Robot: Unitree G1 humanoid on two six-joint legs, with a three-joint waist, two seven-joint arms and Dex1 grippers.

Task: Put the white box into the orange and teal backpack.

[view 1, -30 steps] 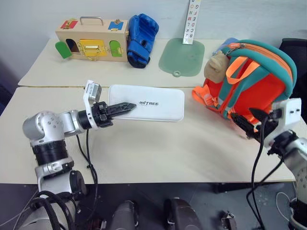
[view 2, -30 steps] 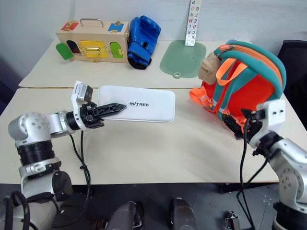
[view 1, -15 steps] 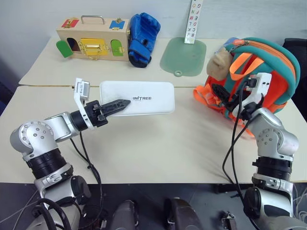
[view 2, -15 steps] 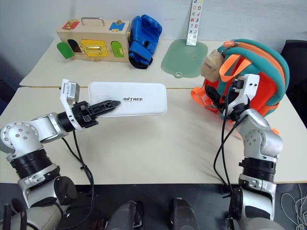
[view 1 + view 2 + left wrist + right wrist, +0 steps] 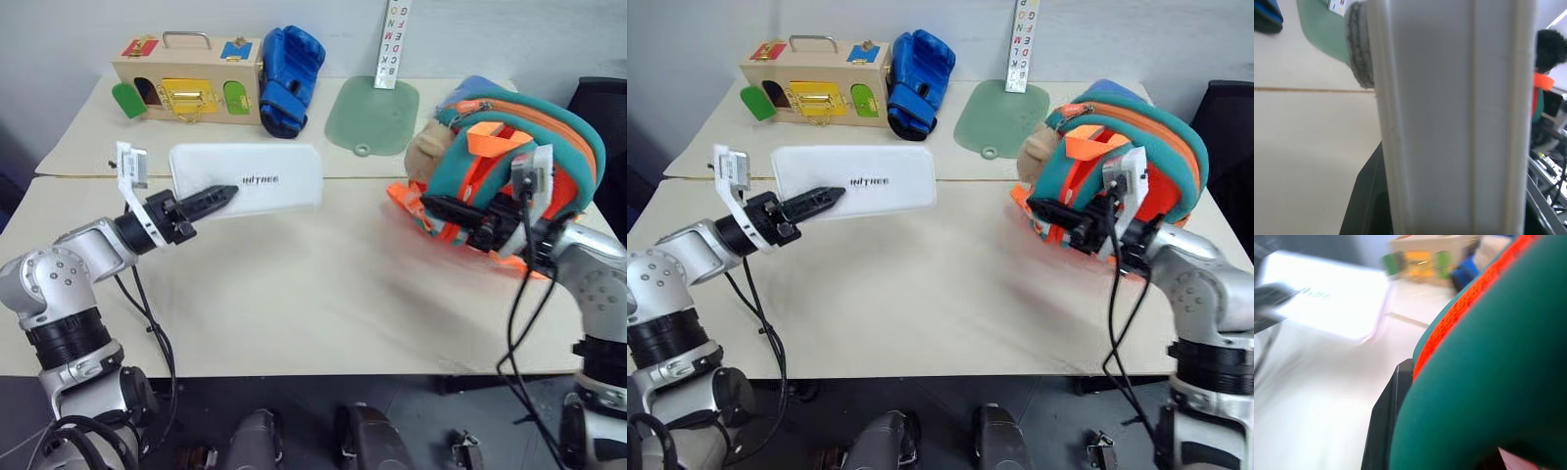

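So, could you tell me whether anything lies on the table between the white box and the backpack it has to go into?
Nothing visible does. The left gripper holds the white box, and the stretch of table between it and the orange and teal backpack is bare. The right gripper is at the backpack's teal band.

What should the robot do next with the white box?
Probably carry the white box across toward the orange and teal backpack. The left gripper holds the box above the table, the right gripper grips the backpack's teal band, and a gap remains between them.
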